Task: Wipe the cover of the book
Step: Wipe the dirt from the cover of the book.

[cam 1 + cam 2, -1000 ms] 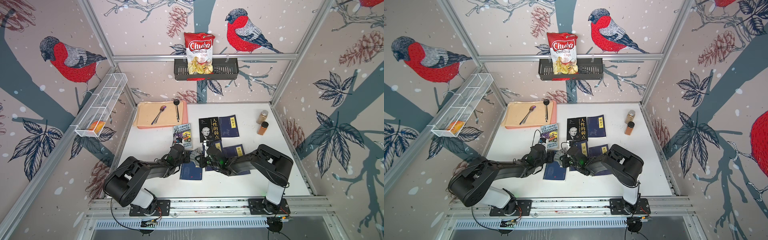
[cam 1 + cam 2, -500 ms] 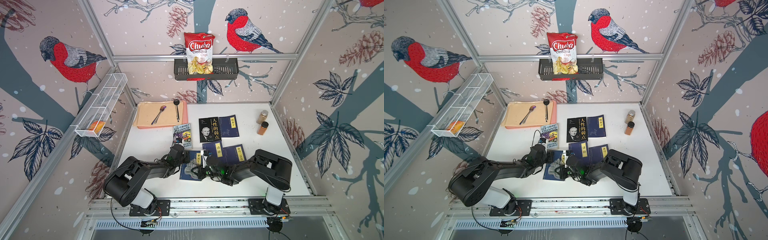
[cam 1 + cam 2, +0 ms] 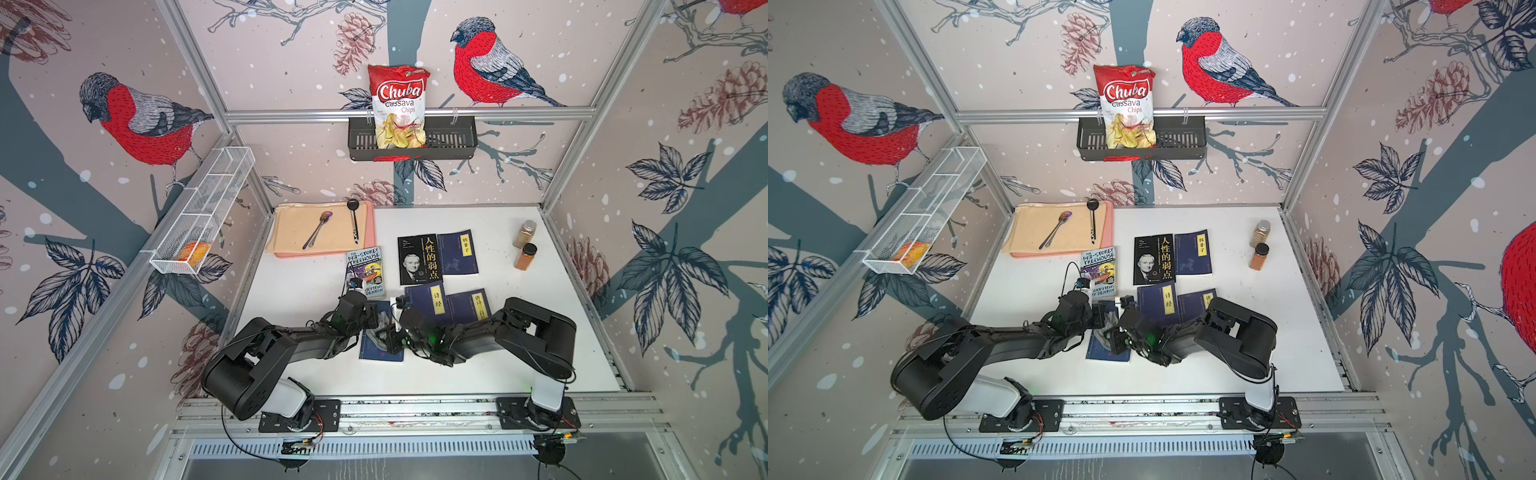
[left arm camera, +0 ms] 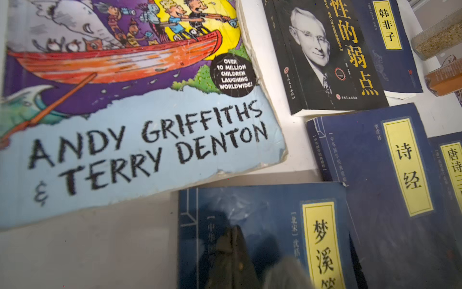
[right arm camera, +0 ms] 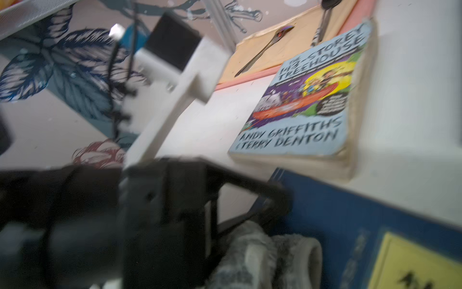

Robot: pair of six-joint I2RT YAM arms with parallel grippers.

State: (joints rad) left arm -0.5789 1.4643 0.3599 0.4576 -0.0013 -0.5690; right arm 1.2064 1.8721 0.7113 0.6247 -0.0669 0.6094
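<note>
Dark-blue paperback book w/ yellow title label [image 3: 376, 354] lies flat on white tabletop [image 3: 540, 324], front-centre, btwn the two arms, just in front of colourful "143-Storey Treehouse" paperback [image 3: 365, 272]. L gripper [image 4: 235, 240] fully closed, nothing held, tip down on the book's cover toward its far end. R gripper [image 3: 388, 338] closed tight on grey fuzzy cloth [image 5: 265, 255]. Cloth sits on the cover, right beside L gripper. R wrist view blurry.
</note>
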